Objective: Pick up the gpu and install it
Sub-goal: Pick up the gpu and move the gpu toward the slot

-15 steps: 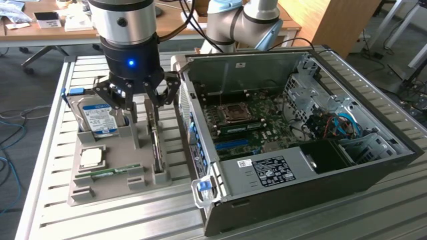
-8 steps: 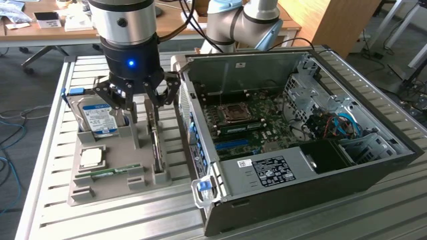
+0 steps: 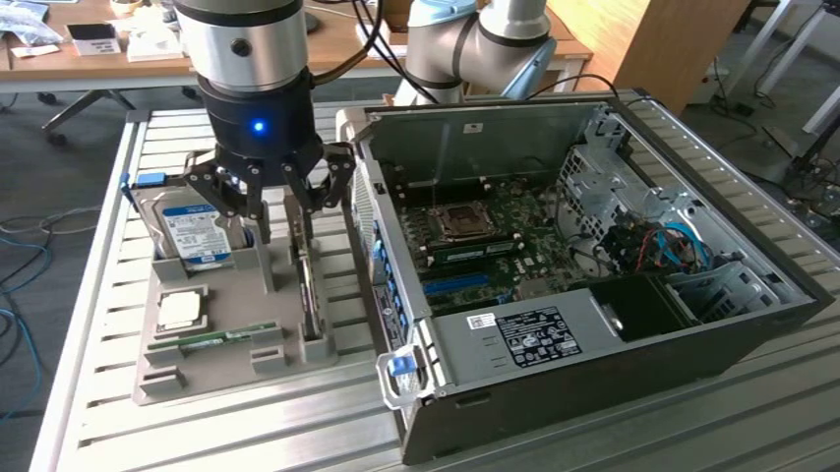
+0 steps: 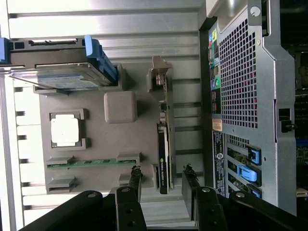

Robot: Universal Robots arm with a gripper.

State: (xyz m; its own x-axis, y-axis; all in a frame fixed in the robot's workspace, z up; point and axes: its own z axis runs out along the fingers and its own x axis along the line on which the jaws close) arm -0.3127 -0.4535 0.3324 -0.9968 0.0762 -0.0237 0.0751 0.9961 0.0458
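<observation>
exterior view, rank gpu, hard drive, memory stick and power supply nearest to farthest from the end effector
1. gpu, on edge in the holder, just below the end effector.
2. hard drive, upright, toward the exterior view's left.
3. memory stick, on edge, holder's front.
4. power supply, inside the case.

I see the gpu point(image 4: 164, 144), a thin dark card with a metal bracket at one end, standing on edge in the grey holder point(image 4: 96, 139), just beside the computer case point(image 4: 240, 96).
</observation>
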